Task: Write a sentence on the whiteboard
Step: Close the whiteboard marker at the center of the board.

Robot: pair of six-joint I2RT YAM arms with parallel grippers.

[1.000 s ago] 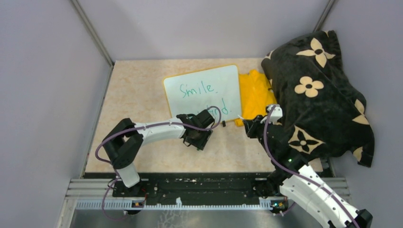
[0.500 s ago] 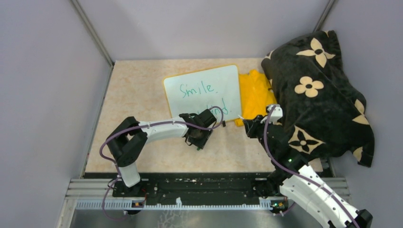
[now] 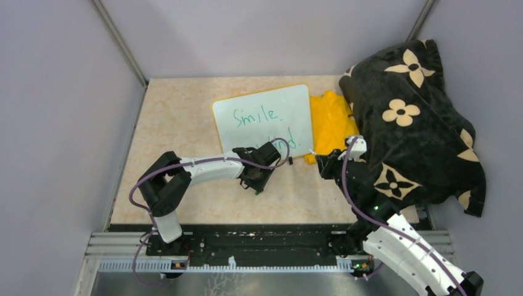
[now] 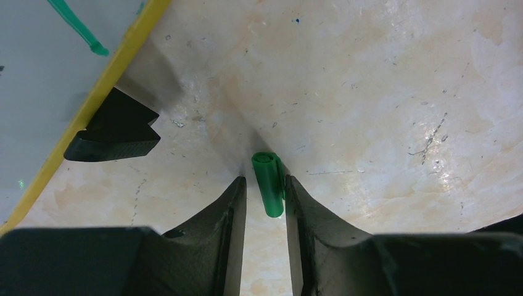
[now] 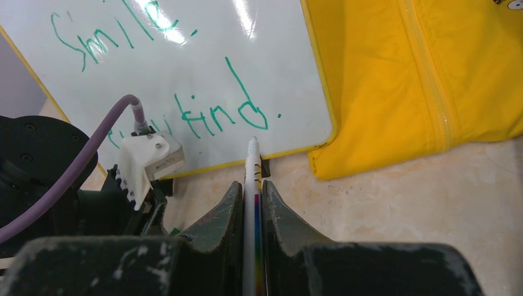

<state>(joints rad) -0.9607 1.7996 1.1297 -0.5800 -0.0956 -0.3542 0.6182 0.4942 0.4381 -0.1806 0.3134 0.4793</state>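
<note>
The whiteboard (image 3: 265, 117) lies tilted on the tabletop, and its green sentence (image 3: 256, 115) reads "Smile." over a second line partly hidden by my left arm. In the right wrist view the sentence (image 5: 216, 117) ends in "kind." My right gripper (image 5: 251, 183) is shut on a white marker (image 5: 251, 160), whose tip is at the board's near edge. My left gripper (image 4: 265, 179) is low over the table just in front of the board. Its jaws are narrowly open around a green marker cap (image 4: 269, 188), which touches the right finger and stands apart from the left one.
A yellow cloth (image 3: 330, 120) lies against the board's right edge. A black blanket with cream flowers (image 3: 413, 111) is heaped at the right. One black board foot (image 4: 114, 132) sits close to my left fingers. Grey walls surround the table.
My left gripper's jaws have narrowed around the green cap and the hand has sunk slightly toward the table. The right arm and marker have stayed still.
</note>
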